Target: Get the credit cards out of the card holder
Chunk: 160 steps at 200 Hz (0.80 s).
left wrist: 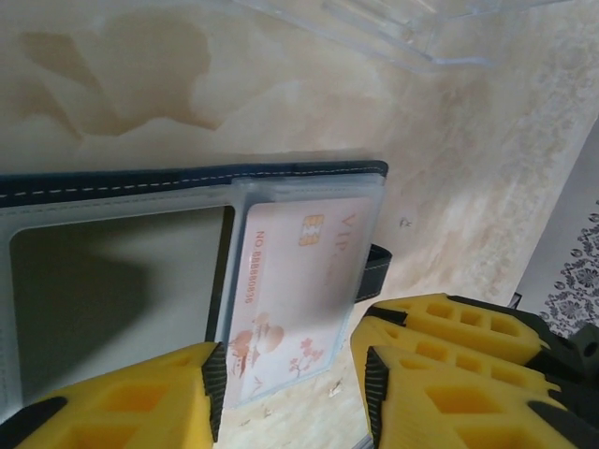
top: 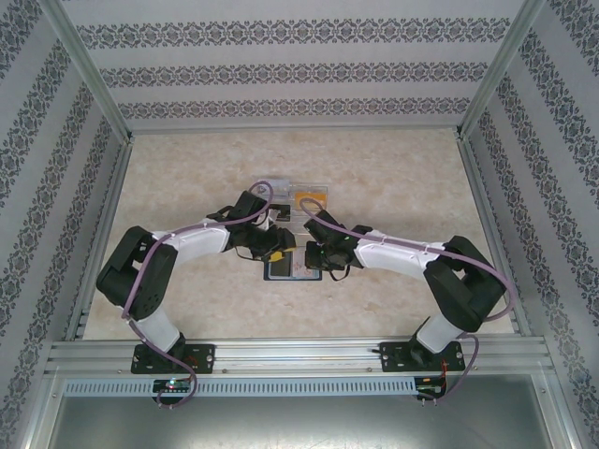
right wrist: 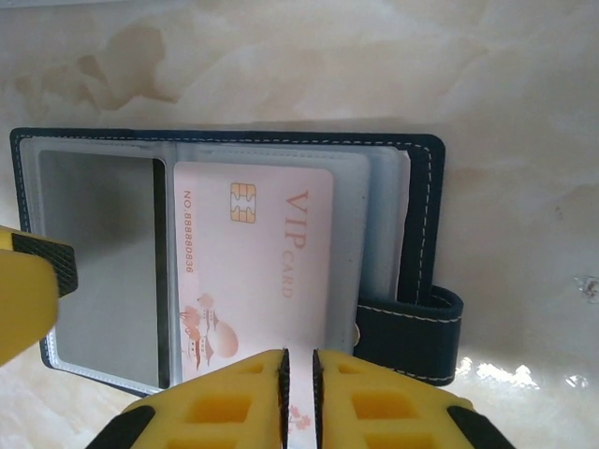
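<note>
Jaws of the right gripper (right wrist: pixel 299 398) pinch nearly shut on the pink credit card (right wrist: pixel 271 271) at its near edge, sleeved in the open card holder (right wrist: pixel 423 224) on the table (right wrist: pixel 468 75). The left gripper (left wrist: pixel 292 383) stands half open astride it, gripping nothing. Extraction looks to be starting; next the left gripper moves in over the holder and closes.

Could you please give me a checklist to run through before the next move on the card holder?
1. Card holder open and flat on the table: ok.
2. Closure tab undone, off to the side of the card: ok.
3. VIP card out of its clear sleeve: not ok, it sits inside.
4. Right claw at the card's lower edge, jaws almost together: ok.
5. Right claw actually pinching the card: cannot tell.
6. Left claw open, straddling the sleeve's lower corner: ok; pinning the holder down: cannot tell.
</note>
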Tool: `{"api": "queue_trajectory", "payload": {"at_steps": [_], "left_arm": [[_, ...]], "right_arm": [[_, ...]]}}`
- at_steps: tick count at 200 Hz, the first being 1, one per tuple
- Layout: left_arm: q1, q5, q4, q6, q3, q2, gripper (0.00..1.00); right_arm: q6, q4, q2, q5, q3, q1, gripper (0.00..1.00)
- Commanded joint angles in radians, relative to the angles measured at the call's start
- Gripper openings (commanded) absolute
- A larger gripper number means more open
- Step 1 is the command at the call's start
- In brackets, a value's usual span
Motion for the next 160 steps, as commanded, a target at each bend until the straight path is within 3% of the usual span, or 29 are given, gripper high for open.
{"api": "queue_trajectory", "payload": {"at_steps": [1,48,160], "left_arm": [[-0.015,0.022,-0.014,0.020,0.029,0.022,0.43],[-0.032,0.014,0.000,0.000,0.031,0.059,0.35],[-0.035,0.038,-0.022,0.052,0.039,0.105,0.31]], "right_arm": [[0.022,-0.016,0.022,-0.009,0.017,-0.010,0.18],[0.027,-0.022,0.046,-0.022,0.008,-0.027,0.18],[0.034,-0.020,0.121,-0.079,-0.014,-0.044,0.16]]}}
